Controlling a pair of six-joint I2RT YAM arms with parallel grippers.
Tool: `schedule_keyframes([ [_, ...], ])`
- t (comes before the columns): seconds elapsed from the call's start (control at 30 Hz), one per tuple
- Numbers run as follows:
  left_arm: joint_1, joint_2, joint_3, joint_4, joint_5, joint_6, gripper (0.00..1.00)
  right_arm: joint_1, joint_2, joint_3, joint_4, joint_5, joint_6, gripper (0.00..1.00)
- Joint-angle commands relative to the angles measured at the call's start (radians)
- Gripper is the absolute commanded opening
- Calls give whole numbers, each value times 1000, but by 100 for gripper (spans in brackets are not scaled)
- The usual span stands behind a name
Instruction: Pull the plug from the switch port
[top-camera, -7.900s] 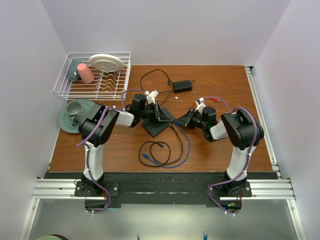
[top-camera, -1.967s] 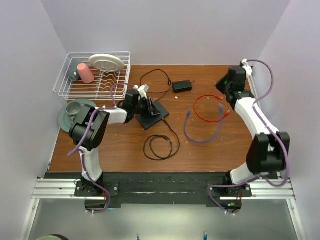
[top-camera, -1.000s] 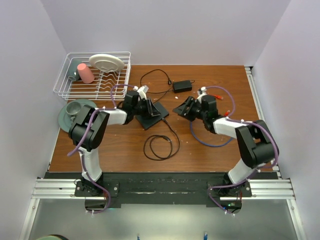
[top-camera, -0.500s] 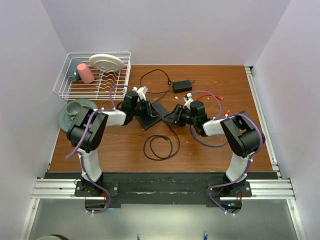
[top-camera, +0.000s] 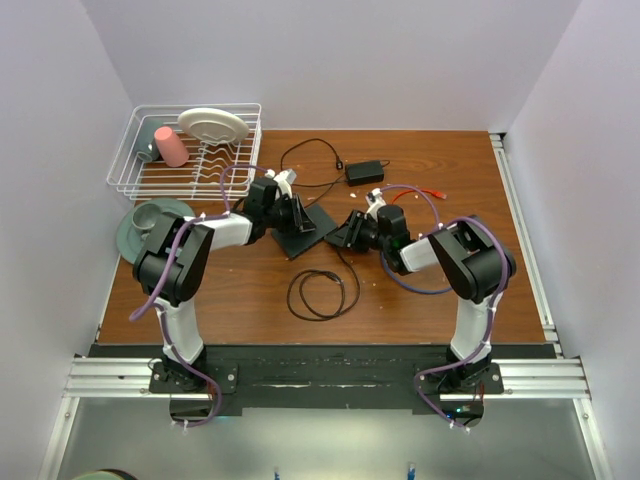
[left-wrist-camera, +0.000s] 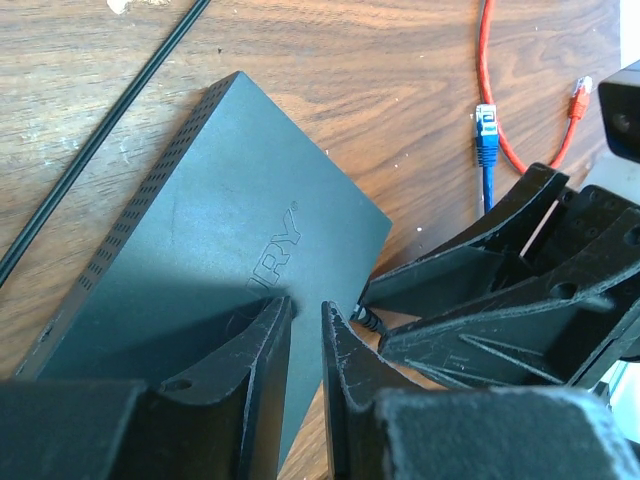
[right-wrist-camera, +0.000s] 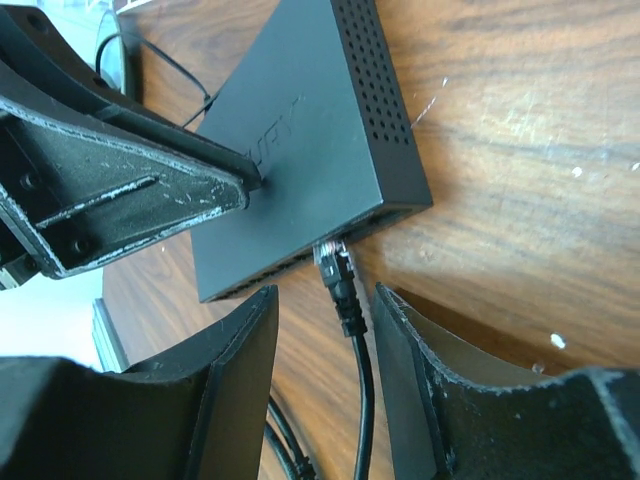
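The switch (top-camera: 306, 229) is a flat matte-black box lying on the wooden table; it also shows in the left wrist view (left-wrist-camera: 230, 240) and the right wrist view (right-wrist-camera: 300, 140). A black plug (right-wrist-camera: 338, 272) sits in a port on its near edge, its black cable (right-wrist-camera: 362, 400) trailing away. My left gripper (left-wrist-camera: 305, 312) is shut, its tips resting on the switch's top, as the top view shows (top-camera: 292, 214). My right gripper (right-wrist-camera: 325, 292) is open, one finger on each side of the plug without touching it; in the top view it is just right of the switch (top-camera: 347, 232).
The black cable coils (top-camera: 322, 293) in front of the switch. A blue cable (top-camera: 412, 283) and a red cable (top-camera: 428, 192) lie to the right. A power brick (top-camera: 365, 171) sits behind. A dish rack (top-camera: 185, 150) and a green plate with a cup (top-camera: 150, 225) stand at the left.
My right arm has swung from the far right of the table leftward to the switch and now brackets the plug. My left gripper has stayed on the switch.
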Motion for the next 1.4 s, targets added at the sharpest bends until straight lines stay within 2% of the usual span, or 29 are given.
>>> schedule_keyframes([
  [0.0,11,8,18,-69,-33,48,24,1,19,30,41,41,-35,47],
  [0.13,12,18,18,-70,-32,51,24,-6,51,49,47,26,-37,45],
  [0.37,12,27,21,-72,-28,55,24,-20,81,40,87,4,-20,27],
  [0.5,12,37,21,-67,-23,51,24,-26,97,35,106,-7,-14,27],
  [0.7,12,44,18,-64,-23,48,24,-29,119,36,136,-42,8,34],
  [0.83,12,45,18,-61,-23,48,24,-29,125,36,144,-56,14,35],
  [0.93,12,47,18,-61,-22,45,24,-29,128,40,137,-57,12,34],
  [1.17,11,51,14,-55,-14,39,24,-28,148,69,98,-72,-2,21],
  [1.37,11,57,11,-47,-11,35,23,-29,153,81,80,-86,-5,26],
])
